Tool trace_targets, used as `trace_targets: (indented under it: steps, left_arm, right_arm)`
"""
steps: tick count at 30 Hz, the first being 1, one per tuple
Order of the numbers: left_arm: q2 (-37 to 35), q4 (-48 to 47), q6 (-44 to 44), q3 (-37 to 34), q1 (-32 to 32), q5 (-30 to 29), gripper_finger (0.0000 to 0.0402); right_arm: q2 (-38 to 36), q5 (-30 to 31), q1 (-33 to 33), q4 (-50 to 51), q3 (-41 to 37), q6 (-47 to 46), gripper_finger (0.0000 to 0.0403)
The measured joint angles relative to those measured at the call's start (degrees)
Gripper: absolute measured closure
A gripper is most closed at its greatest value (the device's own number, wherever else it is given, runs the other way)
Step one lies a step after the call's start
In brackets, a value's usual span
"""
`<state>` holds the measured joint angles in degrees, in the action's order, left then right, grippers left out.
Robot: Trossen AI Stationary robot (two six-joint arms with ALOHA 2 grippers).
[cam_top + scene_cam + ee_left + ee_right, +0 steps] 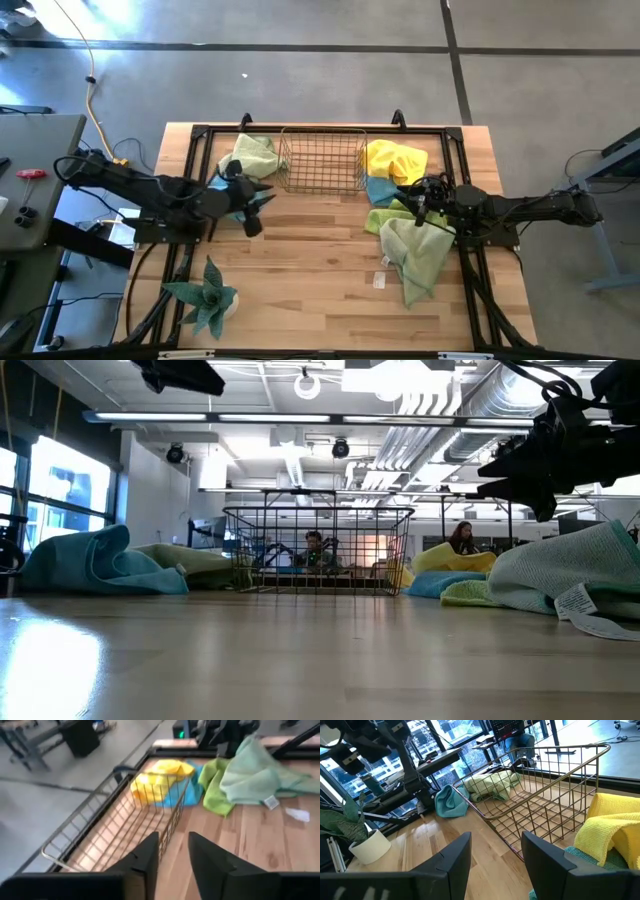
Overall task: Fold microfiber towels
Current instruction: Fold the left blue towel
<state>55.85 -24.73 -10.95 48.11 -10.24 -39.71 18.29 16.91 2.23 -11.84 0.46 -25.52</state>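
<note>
Currently, nothing is held by the left gripper [262, 199] or right gripper [421, 207]; both are parted (beside the wire basket [322, 160]). 2 heaps of microfiber towels [413, 248] are seen flanking it.

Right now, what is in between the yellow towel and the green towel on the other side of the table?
The copper wire basket stands between the yellow towel and the pale green towel. The high view shows it best.

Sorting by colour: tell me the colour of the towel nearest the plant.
Blue towel, best in the high view.
</note>
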Motion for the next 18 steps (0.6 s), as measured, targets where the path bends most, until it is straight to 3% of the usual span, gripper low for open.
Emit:
trace_targets:
  steps: [6, 9, 14, 18]
  left_arm:
    - [4.82, -7.68, -10.37, 2.37, 2.7, -1.26, 0.0194]
    - [7.2, -15.45, -18.0, 3.45, 5.11, 1.26, 0.0166]
    - [9.57, -28.2, -27.95, 4.77, 9.6, 10.74, 0.0166]
    - [9.52, -37.67, -31.49, 5.06, 12.47, 13.9, 0.0183]
  right_arm:
    - [0.01, 0.0, 0.01, 0.0, 0.01, 0.0, 0.0236]
    - [-0.01, 0.0, 0.01, 0.0, -0.01, 0.0, 0.0236]
    - [0.01, 0.0, -0.01, 0.0, 0.0, 0.0, 0.0236]
    - [0.01, 0.0, -0.01, 0.0, 0.01, 0.0, 0.0236]
